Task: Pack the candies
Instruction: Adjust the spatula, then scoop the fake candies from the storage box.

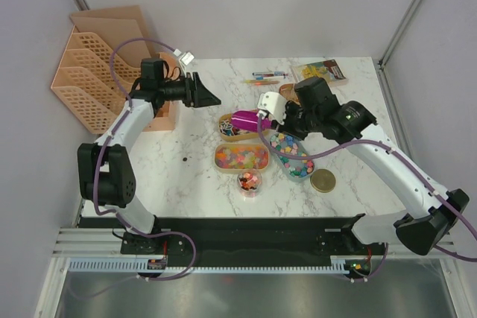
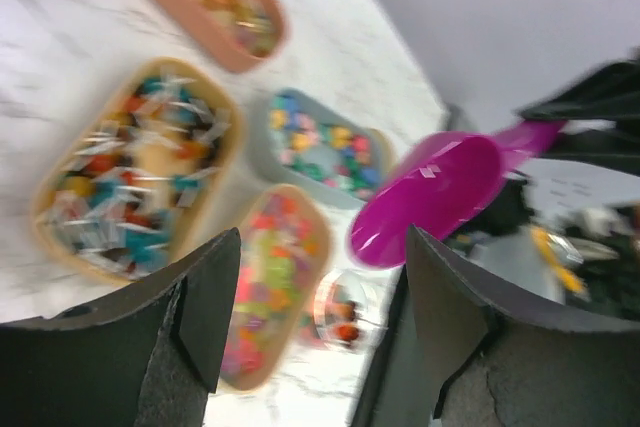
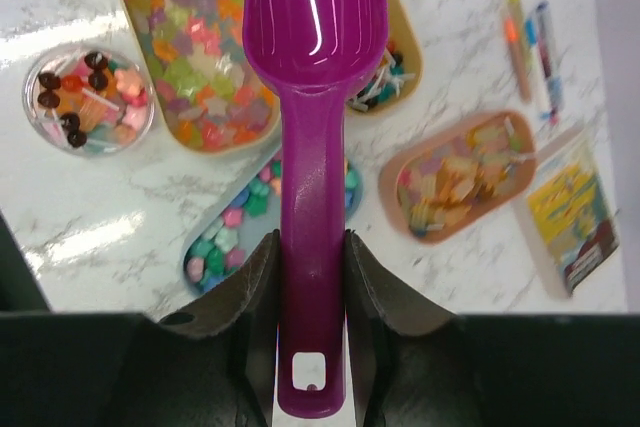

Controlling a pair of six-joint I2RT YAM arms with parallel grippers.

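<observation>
A magenta plastic scoop (image 3: 312, 37) hangs above the tiny mixed candies (image 3: 190, 67), its handle pinched between the black fingers of the right gripper (image 3: 310, 287). The sweets lie below it on the white marble-pattern table (image 1: 171, 184), sorted into oval trays. A tan tray (image 1: 218, 158) carries bright orange, pink and yellow ones. A wooden tray (image 1: 221, 126) under the scoop's bowl has small lollipops with white sticks, and a grey-blue tray (image 2: 257, 157) beneath the handle has pastel chunks. Pale yellow pieces fill a pink tray (image 3: 392, 182) off to one side. A small clear round cup (image 3: 30, 112) near the tan tray contains brown and coloured sweets. The left gripper (image 1: 205, 94) hovers left of the trays, jaws spread wide.
</observation>
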